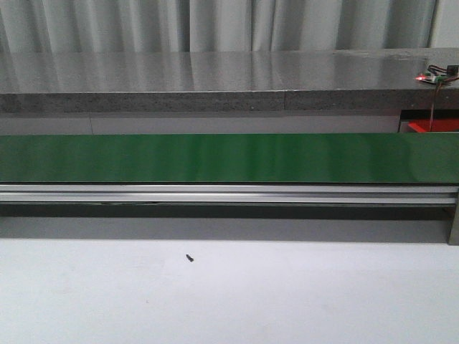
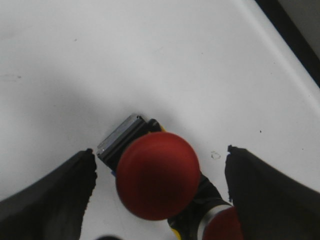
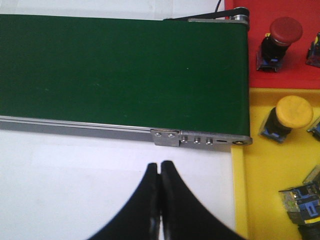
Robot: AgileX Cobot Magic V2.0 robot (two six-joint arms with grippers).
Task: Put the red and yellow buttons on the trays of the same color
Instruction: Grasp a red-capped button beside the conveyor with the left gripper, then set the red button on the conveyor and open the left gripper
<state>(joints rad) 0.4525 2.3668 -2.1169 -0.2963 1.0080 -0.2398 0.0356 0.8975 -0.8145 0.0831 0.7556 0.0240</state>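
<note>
In the left wrist view a red button [image 2: 157, 175] with a black and metal body stands on the white table. My left gripper [image 2: 160, 151] is open, one finger on each side of the button, with gaps to both. A second red button [image 2: 223, 226] shows partly beside it. In the right wrist view my right gripper [image 3: 160, 165] is shut and empty above the white table, by the belt's end. A red button [image 3: 279, 36] stands on the red tray [image 3: 295, 75]. A yellow button [image 3: 291, 114] stands on the yellow tray [image 3: 265, 190]. Neither gripper appears in the front view.
The green conveyor belt [image 1: 215, 158] with its metal rail [image 1: 215, 193] crosses the front view. A corner of the red tray [image 1: 434, 127] shows at the far right there. More button bodies [image 3: 302, 206] lie on the yellow tray. A small dark speck [image 1: 189, 258] lies on the table.
</note>
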